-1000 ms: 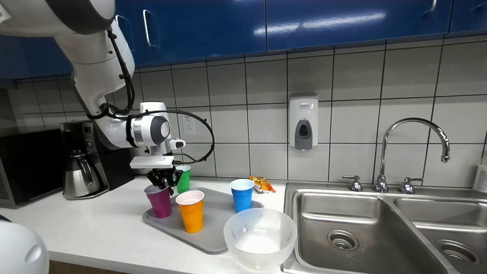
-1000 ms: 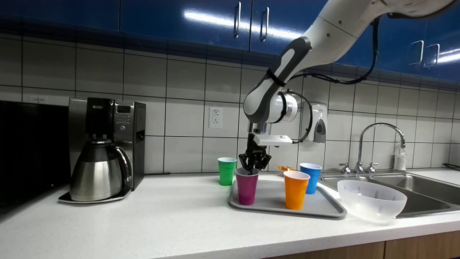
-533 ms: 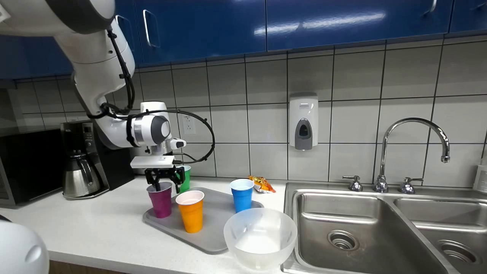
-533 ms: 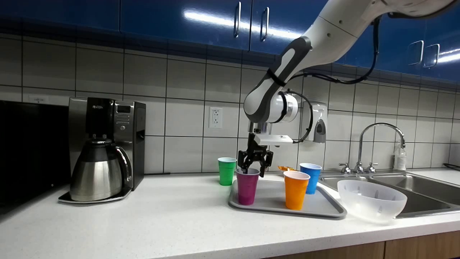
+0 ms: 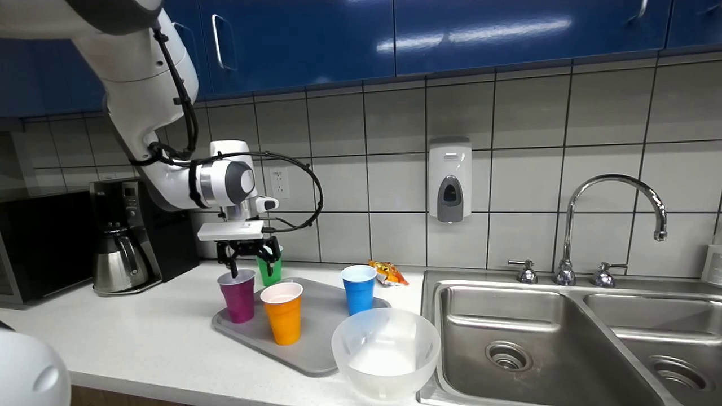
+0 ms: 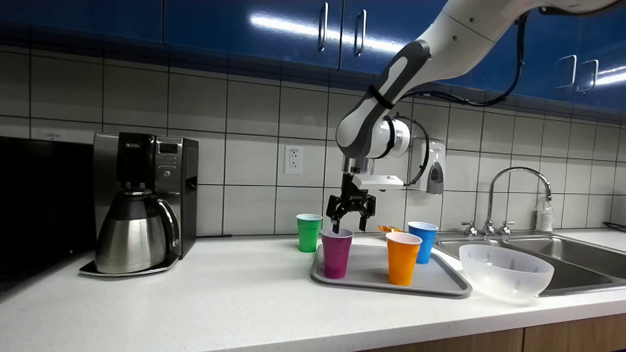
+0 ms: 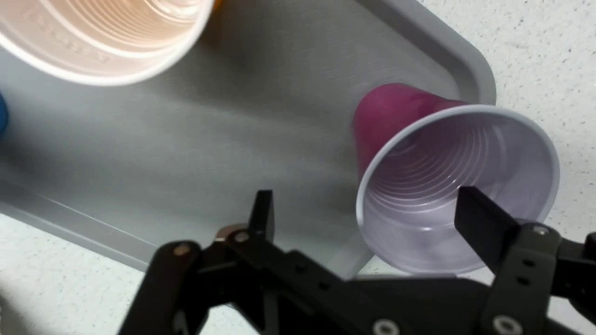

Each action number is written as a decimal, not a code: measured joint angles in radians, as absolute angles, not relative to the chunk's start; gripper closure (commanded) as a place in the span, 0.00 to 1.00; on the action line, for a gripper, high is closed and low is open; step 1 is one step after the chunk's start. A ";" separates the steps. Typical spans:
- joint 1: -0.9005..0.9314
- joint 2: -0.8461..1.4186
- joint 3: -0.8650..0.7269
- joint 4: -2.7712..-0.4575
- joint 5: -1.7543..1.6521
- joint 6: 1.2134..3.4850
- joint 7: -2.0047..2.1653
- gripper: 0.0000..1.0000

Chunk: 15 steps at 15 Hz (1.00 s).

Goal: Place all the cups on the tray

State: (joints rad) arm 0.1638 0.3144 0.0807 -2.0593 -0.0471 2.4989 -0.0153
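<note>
My gripper stands wide open above the purple cup, nothing held between its fingers. In the wrist view one finger overlaps this cup's pale mouth, while its opposite is out over the tray; whether the tip is still inside the rim I cannot tell. Upright on the grey tray are the purple cup in a corner, the orange cup and the blue cup. The green cup stands upright on the counter just off the tray, partly behind the gripper in an exterior view.
A translucent bowl sits between the tray and the steel sink. An orange snack packet lies by the wall. The coffee maker with its steel pot is at the left of the counter.
My jaws have spread apart from a narrow gap at the purple cup's rim, and the gripper has risen somewhat. The purple cup stayed on the tray; the other cups have not moved.
</note>
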 measured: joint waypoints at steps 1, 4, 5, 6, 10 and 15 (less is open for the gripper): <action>0.162 0.305 0.081 -2.062 -0.047 2.498 -0.026 0.00; 0.158 0.279 0.081 -2.069 -0.047 2.498 -0.046 0.00; 0.157 0.271 0.081 -2.069 -0.047 2.498 -0.048 0.00; 0.155 0.264 0.081 -2.069 -0.047 2.498 -0.048 0.00; 0.150 0.245 0.081 -2.068 -0.047 2.499 -0.048 0.00; 0.149 0.245 0.080 -2.064 -0.047 2.505 -0.047 0.00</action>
State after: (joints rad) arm 0.1489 0.2454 0.0803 -2.0635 -0.0471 2.5053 -0.0474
